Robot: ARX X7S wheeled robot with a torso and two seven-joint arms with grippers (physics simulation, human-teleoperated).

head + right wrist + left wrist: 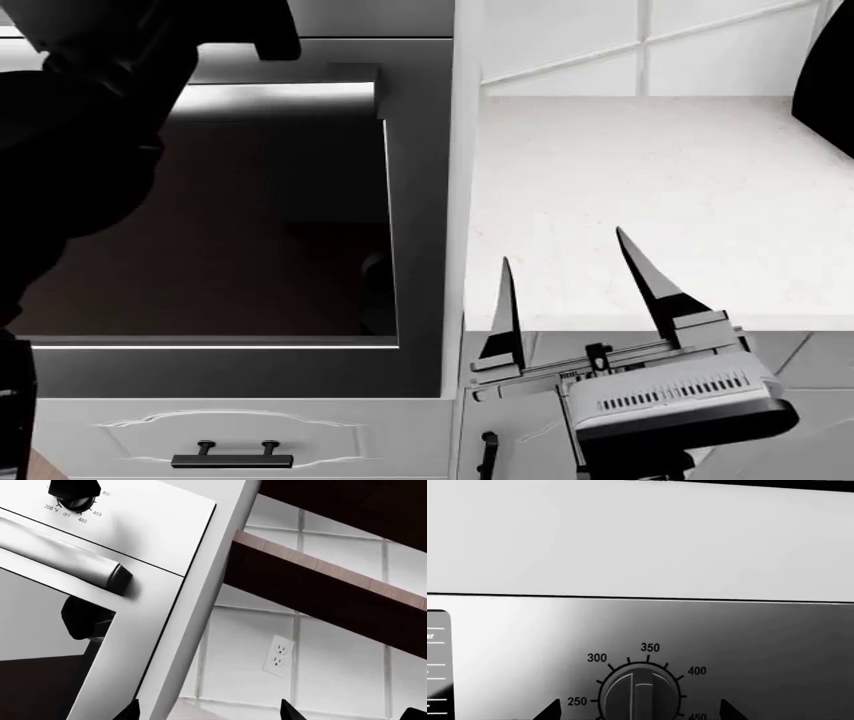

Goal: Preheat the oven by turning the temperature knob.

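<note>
The left hand [639, 711] faces the oven's [267, 230] silver control panel, its two dark fingertips [550, 711] standing apart on either side of the temperature knob [639, 695] with bare panel showing between each tip and the knob, so it is spread open and has hold of nothing. The knob sits straight ahead of that hand, ringed by markings from 250 to 450 (its raised grip bar stands near upright in the left wrist view). A dark display strip [438, 665] lies beside the knob on the same panel.

The right hand [574, 290] hangs open and empty over the front edge of the white surface [667, 170], well apart from the knob. Beyond it rise white wall tiles with an outlet [279, 655]. The oven's dark glass door and bar handle [60, 555] lie off to that hand's left. Below the oven is a white drawer [240, 435] with a black handle; its contents cannot be seen.
</note>
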